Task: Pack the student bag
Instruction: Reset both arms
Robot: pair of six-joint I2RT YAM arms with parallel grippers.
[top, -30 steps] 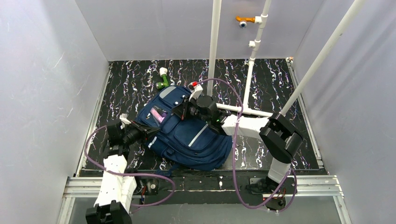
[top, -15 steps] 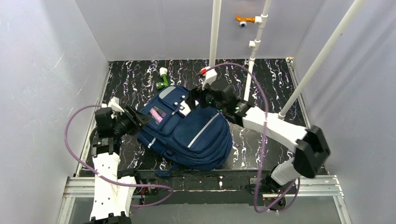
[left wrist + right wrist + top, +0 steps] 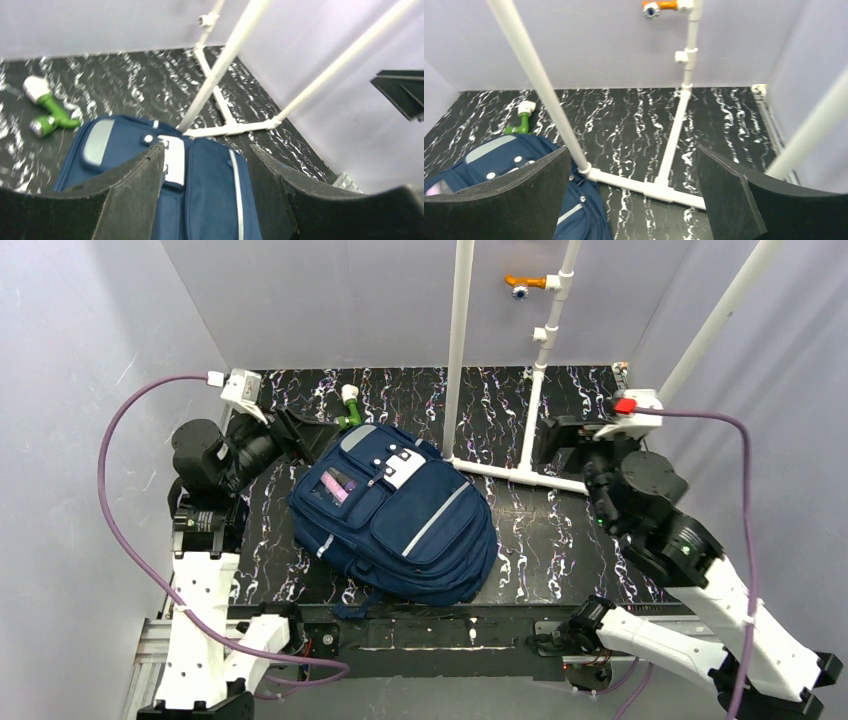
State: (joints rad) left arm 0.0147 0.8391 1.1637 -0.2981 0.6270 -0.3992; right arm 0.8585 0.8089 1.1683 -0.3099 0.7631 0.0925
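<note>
After both pulled back from the student bag [image 3: 420,530], left jaws apart, right jaws wide apart

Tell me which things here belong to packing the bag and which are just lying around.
Part of the job: student bag; pink item in its clear pocket.
Just lying about: green and white object; white pipe frame; orange tap.

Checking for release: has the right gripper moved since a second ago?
Yes. The right gripper went rightward, from over the bag, left of the white pipes, to their right.
</note>
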